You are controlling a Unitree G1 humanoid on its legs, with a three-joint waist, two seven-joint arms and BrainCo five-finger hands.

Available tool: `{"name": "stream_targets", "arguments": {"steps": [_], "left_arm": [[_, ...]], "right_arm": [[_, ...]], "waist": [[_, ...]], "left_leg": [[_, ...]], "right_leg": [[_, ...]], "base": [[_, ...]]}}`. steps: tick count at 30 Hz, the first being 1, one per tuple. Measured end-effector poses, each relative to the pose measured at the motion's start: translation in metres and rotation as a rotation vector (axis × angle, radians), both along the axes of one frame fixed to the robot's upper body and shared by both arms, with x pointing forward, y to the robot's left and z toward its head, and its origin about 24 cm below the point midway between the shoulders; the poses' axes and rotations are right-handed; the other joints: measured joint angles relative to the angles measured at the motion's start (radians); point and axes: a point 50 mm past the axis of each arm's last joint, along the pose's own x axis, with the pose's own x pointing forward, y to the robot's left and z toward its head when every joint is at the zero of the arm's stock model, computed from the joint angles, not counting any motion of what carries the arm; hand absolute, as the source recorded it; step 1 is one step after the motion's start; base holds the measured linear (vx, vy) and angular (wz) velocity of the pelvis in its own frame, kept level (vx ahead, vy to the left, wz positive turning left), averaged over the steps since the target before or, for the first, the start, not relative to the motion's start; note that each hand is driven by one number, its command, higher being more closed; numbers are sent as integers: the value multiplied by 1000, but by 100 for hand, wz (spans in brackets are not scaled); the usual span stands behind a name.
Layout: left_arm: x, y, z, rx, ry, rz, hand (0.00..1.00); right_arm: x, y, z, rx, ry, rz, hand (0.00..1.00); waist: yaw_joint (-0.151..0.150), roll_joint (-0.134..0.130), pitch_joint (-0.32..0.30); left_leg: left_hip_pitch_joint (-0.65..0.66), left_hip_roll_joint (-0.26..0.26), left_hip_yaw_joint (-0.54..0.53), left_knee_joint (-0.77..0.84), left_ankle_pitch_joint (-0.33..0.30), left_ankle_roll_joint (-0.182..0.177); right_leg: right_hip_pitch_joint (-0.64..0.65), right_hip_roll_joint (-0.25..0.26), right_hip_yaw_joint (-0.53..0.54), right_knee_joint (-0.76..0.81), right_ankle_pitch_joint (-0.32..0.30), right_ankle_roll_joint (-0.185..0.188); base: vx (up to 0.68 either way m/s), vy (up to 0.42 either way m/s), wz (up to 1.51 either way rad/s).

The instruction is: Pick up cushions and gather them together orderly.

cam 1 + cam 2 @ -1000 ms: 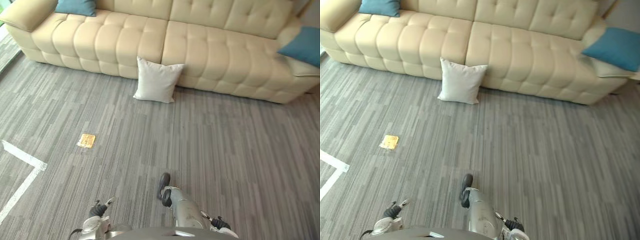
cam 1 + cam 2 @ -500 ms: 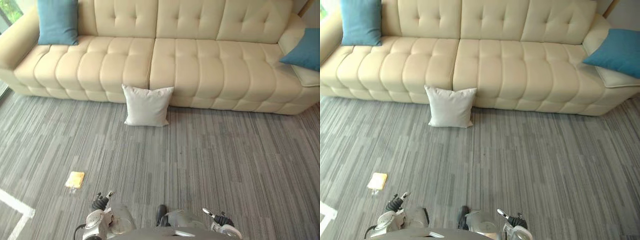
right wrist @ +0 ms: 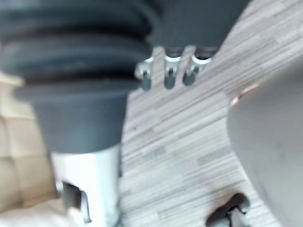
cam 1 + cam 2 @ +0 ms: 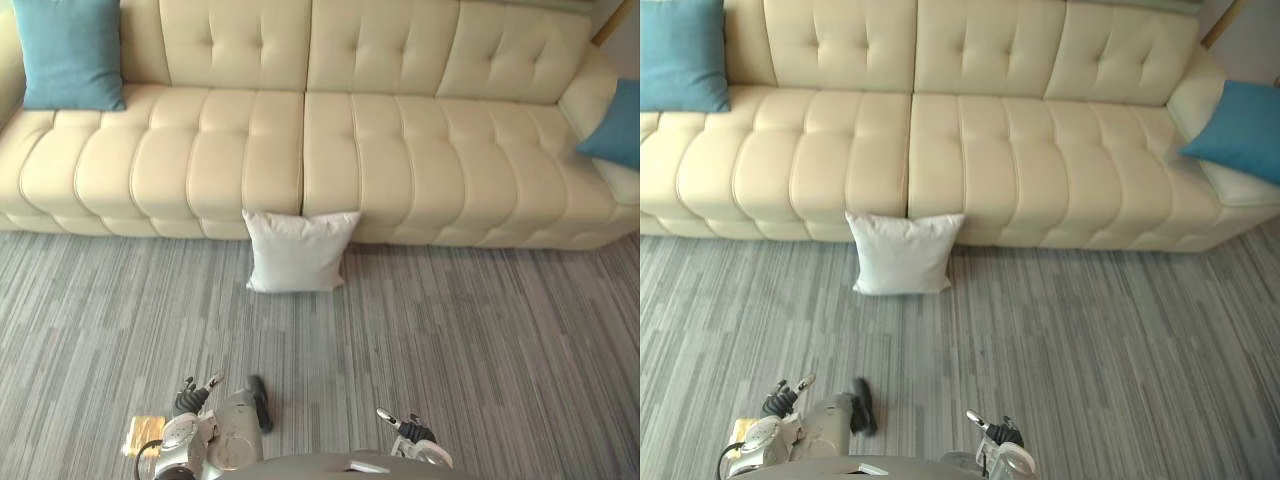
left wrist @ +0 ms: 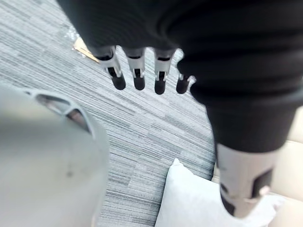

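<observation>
A white cushion (image 4: pixel 297 252) stands on the grey floor, leaning against the front of the cream sofa (image 4: pixel 380 150) near its middle. One teal cushion (image 4: pixel 68 52) rests against the sofa's back at the far left. Another teal cushion (image 4: pixel 612 135) lies on the right armrest. My left hand (image 4: pixel 190 398) hangs low at my side, well short of the white cushion, with its fingers (image 5: pixel 137 78) straight and nothing in them. My right hand (image 4: pixel 410 432) hangs low as well, its fingers (image 3: pixel 168 75) relaxed and holding nothing. The white cushion (image 5: pixel 189 203) shows past the left hand.
A small yellow flat object (image 4: pixel 145 432) lies on the floor by my left hand. Grey striped carpet (image 4: pixel 480 340) stretches between me and the sofa.
The whole picture has shifted: the camera has turned and come closer to the sofa, which now faces me squarely. The cushions have not moved. Both hands stay low and hold nothing.
</observation>
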Motion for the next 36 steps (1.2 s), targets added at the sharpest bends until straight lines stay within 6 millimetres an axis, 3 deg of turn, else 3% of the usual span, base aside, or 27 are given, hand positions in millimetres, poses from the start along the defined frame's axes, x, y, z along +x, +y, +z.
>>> {"name": "stream_targets", "arguments": {"steps": [2, 4, 6, 8, 10, 12, 13, 14, 15, 16, 17, 19, 21, 22, 23, 25, 27, 29, 30, 31, 32, 33, 36], "left_arm": [[-1, 0, -1, 4, 17, -19, 0], [-3, 0, -2, 1, 24, -18, 0], [-4, -3, -3, -6, 32, -20, 0], [-3, -6, -3, -14, 27, -19, 0], [-4, -11, -5, -28, 33, -19, 0], [-4, -11, -5, -29, 34, -18, 0], [-4, -11, -5, -28, 34, -16, 0], [-4, -14, -6, -38, 39, -15, 0], [-6, -21, -8, -60, 53, -16, 0], [-3, -32, -9, -88, 46, -30, 0], [0, -45, -8, -120, 33, -47, 0], [1, -46, -8, -127, 26, -47, 0], [5, -44, -6, -124, 8, -35, 0], [6, -41, -4, -121, -10, -17, 0], [5, -37, -4, -119, -14, 4, 0], [2, -32, -3, -109, -19, 21, 0], [3, -31, -2, -105, -28, 23, 0], [6, -31, 0, -102, -39, 22, 0], [8, -31, 0, -101, -45, 18, 0], [8, -33, 0, -104, -42, 18, 0], [10, -31, 1, -93, -43, 9, 0], [11, -22, 2, -63, -42, -2, 0], [8, -15, 1, -42, -25, -11, 0]], "right_arm": [[4, -2, 2, -12, -13, 15, 0], [5, -2, 2, -14, -20, 14, 0], [7, -2, 3, -16, -29, 16, 0], [11, -4, 5, -21, -39, 18, 0], [14, -6, 6, -25, -48, 14, 0], [14, -6, 6, -23, -46, 7, 0], [11, -6, 5, -19, -42, -4, 0], [11, -6, 5, -15, -43, -8, 0], [15, -13, 8, -35, -60, -11, 0], [16, -19, 10, -55, -68, -10, 0], [19, -23, 13, -63, -84, -23, 0], [18, -22, 12, -57, -80, -33, 0], [15, -22, 11, -55, -66, -30, 0], [13, -20, 10, -54, -58, -17, 0], [12, -21, 10, -60, -55, -5, 0], [9, -21, 9, -60, -46, -6, 0], [6, -21, 8, -58, -33, -8, 0], [5, -21, 7, -56, -29, -11, 0], [4, -21, 7, -54, -22, -14, 0], [2, -23, 7, -56, -19, -18, 0], [1, -20, 5, -48, -11, -17, 0], [-1, -11, 3, -23, -10, -21, 0], [-4, -2, 1, -1, 0, -22, 0]], "waist": [[-10, 8, 4], [-16, 10, 5], [-25, 11, 6], [-38, 18, 5], [-44, 33, 7], [-45, 32, 9], [-45, 25, 11], [-47, 22, 6], [-49, 57, 10], [-50, 77, 6], [-49, 114, 0], [-56, 112, 3], [-58, 107, 8], [-49, 107, 8], [-42, 111, 7], [-40, 113, 7], [-29, 110, 6], [-13, 107, 9], [-9, 104, 10], [-11, 111, 6], [-6, 93, -2], [-19, 54, -13], [-11, 25, -20]], "left_leg": [[99, -13, -8, -61, -21, -2], [171, -13, -15, -108, -30, -10], [250, -12, -17, -158, -29, -21], [295, 0, -23, -188, -36, -42], [332, 35, -24, -198, -59, -89], [367, 52, -25, -198, -84, -124], [397, 52, -30, -198, -111, -154], [429, 55, -43, -202, -130, -174], [452, 74, -61, -222, -135, -172], [460, 86, -84, -238, -135, -172], [462, 97, -126, -228, -121, -171], [440, 118, -169, -128, -94, -176], [354, 153, -223, 118, -74, -211], [275, 178, -240, 323, -57, -238], [205, 206, -224, 480, -58, -237], [137, 227, -174, 571, -75, -208], [97, 227, -140, 542, -98, -175], [82, 218, -123, 404, -128, -164], [71, 199, -136, 224, -119, -160], [72, 183, -147, 97, -37, -139], [87, 147, -148, 63, -16, -133], [97, 108, -149, 28, -7, -119], [97, 84, -150, 21, -10, -114]], "right_leg": [[-140, -23, -47, 265, -15, -16], [-201, -27, -108, 303, -44, -37], [-245, -22, -172, 233, -93, -60], [-297, 15, -201, 40, -110, -81], [-341, 79, -193, -227, -35, -102], [-343, 99, -183, -370, 48, -103], [-329, 101, -149, -451, 122, -97], [-314, 106, -147, -429, 215, -111], [-324, 121, -162, -362, 170, -143], [-349, 131, -171, -303, 113, -147], [-357, 140, -183, -248, 52, -166], [-319, 142, -207, -225, 4, -163], [-256, 142, -232, -229, -32, -172], [-217, 150, -238, -232, -55, -179], [-177, 170, -238, -255, -67, -189], [-120, 179, -233, -289, -74, -198], [-76, 175, -219, -324, -62, -186], [-47, 161, -188, -341, -48, -169], [-36, 141, -171, -332, -43, -151], [-33, 141, -167, -328, -44, -129], [-30, 125, -140, -332, -47, -104], [-28, 101, -116, -367, -31, -101], [0, 84, -109, -417, 2, -89]], "base": [[354, 132, 16], [275, 40, 2], [298, -54, 14], [307, -160, 16], [344, -239, 0], [301, -219, 0], [337, -271, 4], [484, -376, 14], [467, -333, 16], [437, -271, 17], [290, -166, 10], [348, -209, 35], [350, -178, 45], [284, -72, 8], [283, -42, -4], [320, 42, -18], [330, 98, -27], [317, 210, -40], [256, 262, -33], [249, 279, -28], [208, 226, 9], [190, 209, 19], [162, 167, 19]]}}
